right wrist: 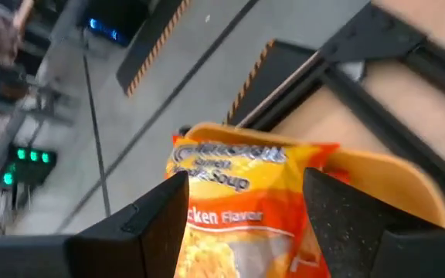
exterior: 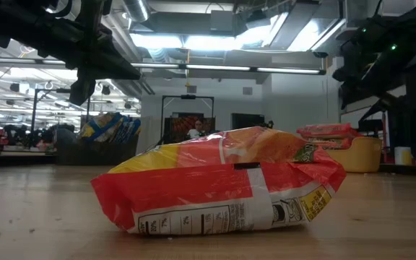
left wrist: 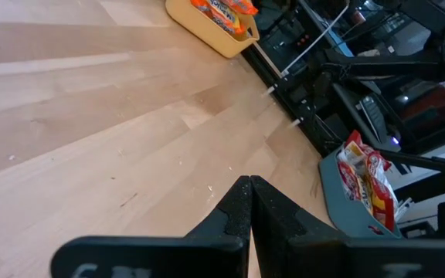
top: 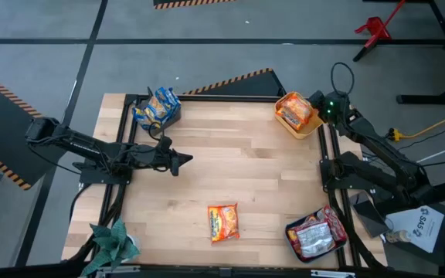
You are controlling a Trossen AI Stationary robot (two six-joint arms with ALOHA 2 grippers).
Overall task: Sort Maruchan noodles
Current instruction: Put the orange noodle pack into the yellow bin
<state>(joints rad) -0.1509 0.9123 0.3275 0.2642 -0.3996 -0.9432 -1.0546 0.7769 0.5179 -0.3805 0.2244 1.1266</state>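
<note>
High view: wooden bench (top: 230, 162) with a bin at each of three corners; left arm reaches in from the left side, right arm stretches along the right edge toward the far right corner; yellow bin (top: 297, 116) at the far right corner holds orange-and-yellow Maruchan noodles (top: 292, 110); grey bin (top: 157, 110) at the far left corner holds blue-and-yellow packets (top: 157, 105); teal bin (top: 315, 235) at the near right corner holds silver-and-red packets (top: 315, 234); one orange packet (top: 223, 222) lies loose on the bench, near the front edge, well apart from both arms. Right tool (right wrist: 246, 208) hangs above the yellow bin with its fingers spread wide, an orange packet (right wrist: 246, 193) lying between and below them, apparently released into the bin rather than gripped. Left tool (top: 178, 161) waits clenched and empty over the bench's left-centre. Step in hand, by judgement: drop-off of an orange packet, nearly complete. Next move calls for opening the left tool, travelling to the loose orange packet, and gripping it across its flat sides for the yellow bin.
</note>
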